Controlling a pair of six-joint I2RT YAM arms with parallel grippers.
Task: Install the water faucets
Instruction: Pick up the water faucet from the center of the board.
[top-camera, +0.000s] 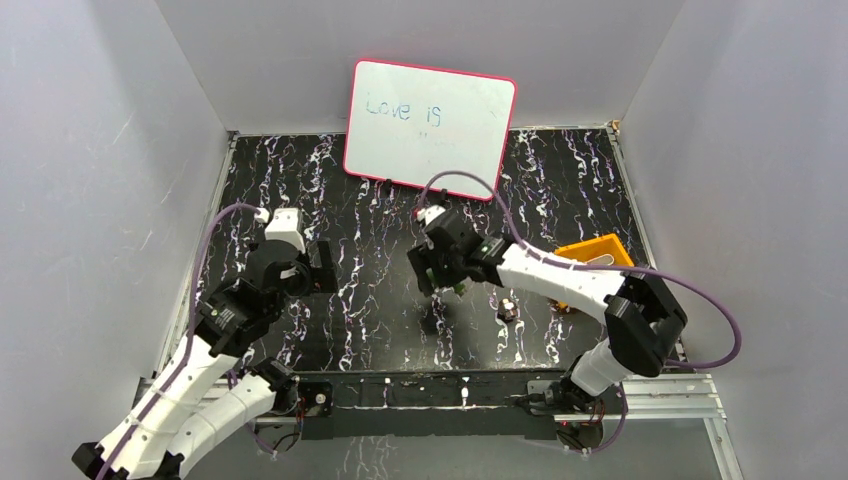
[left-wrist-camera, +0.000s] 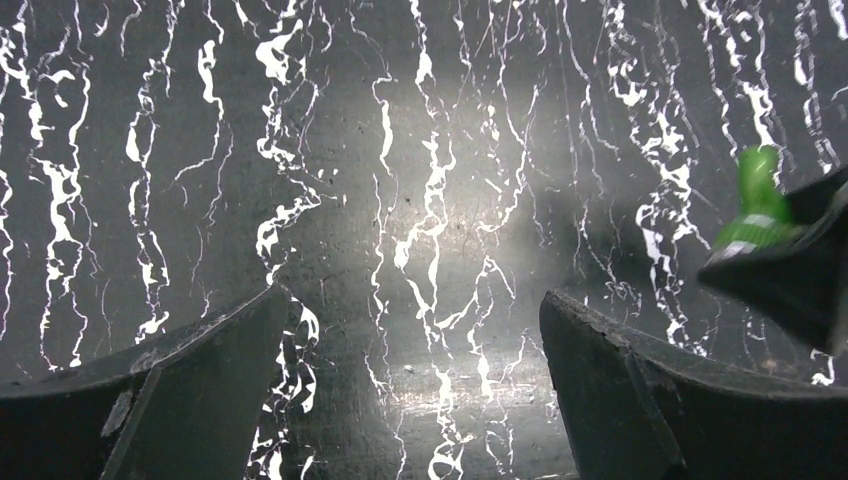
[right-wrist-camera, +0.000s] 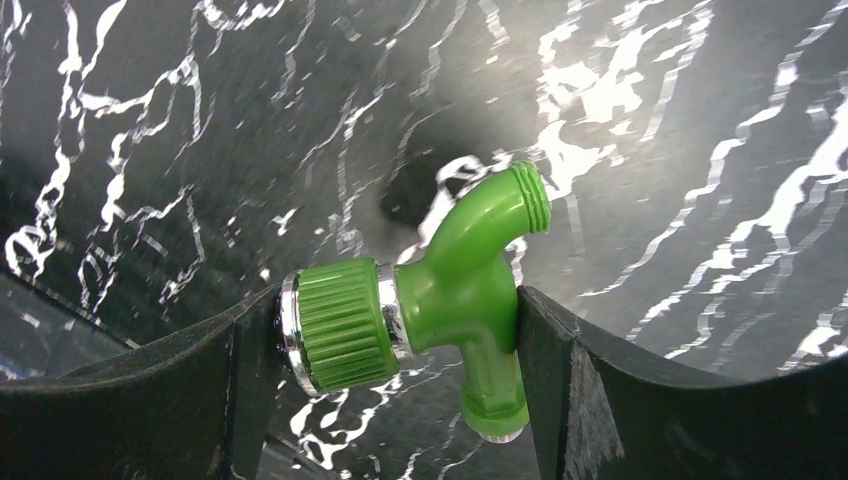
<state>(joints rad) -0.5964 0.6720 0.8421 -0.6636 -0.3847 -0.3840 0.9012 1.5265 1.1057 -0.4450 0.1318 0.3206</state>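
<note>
The green water faucet (right-wrist-camera: 455, 290) lies crosswise between my right gripper's (right-wrist-camera: 398, 305) fingers. Its ribbed cap with silver rings presses the left finger and its body presses the right finger. The threaded spout points up and away, and the faucet hangs above the black marbled table. From above, the right gripper (top-camera: 440, 275) is over the table's middle. My left gripper (top-camera: 322, 265) stands to its left, open with nothing between its fingers (left-wrist-camera: 210, 350). The left wrist view shows the faucet's green end (left-wrist-camera: 757, 195) sticking out of the right gripper at the right edge.
An orange tray (top-camera: 598, 250) sits at the table's right edge. A small dark and silver piece (top-camera: 508, 310) lies on the table near the right forearm. A whiteboard (top-camera: 430, 125) with a pink rim leans against the back wall.
</note>
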